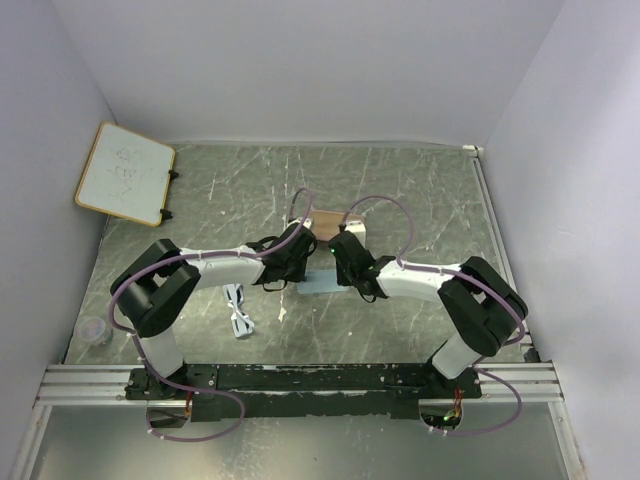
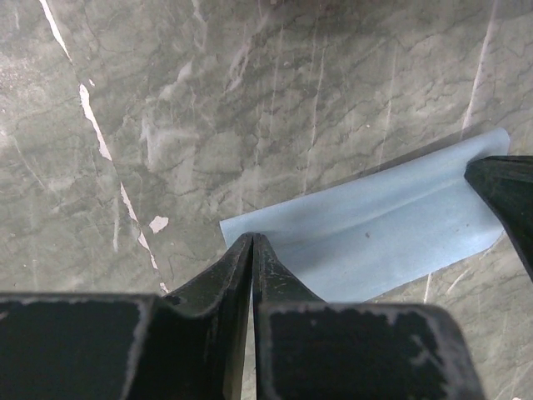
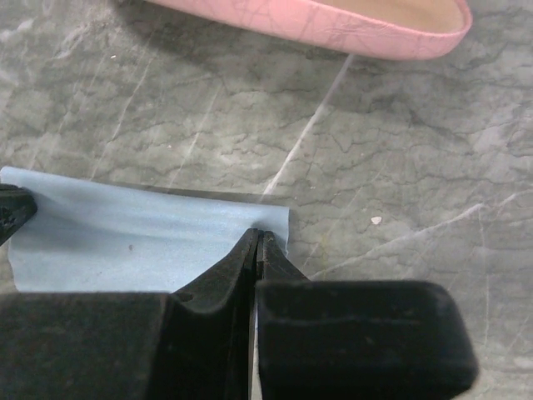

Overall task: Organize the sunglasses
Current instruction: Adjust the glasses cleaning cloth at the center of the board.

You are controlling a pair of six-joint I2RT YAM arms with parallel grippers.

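Two robot arms are seen reaching inward over a grey marbled desk and meeting at its middle. A light blue cloth is spread flat there between them. The fingers of the left hand are pressed together on the cloth's far left corner, which appears to be pinched. The fingers of the right hand are likewise pressed together on the cloth's right edge. A pink oblong case is laid just beyond the cloth. The sunglasses, small and white-framed, are left on the desk beside the left arm, apart from the cloth and both hands. A whiteboard is propped at the far left corner.
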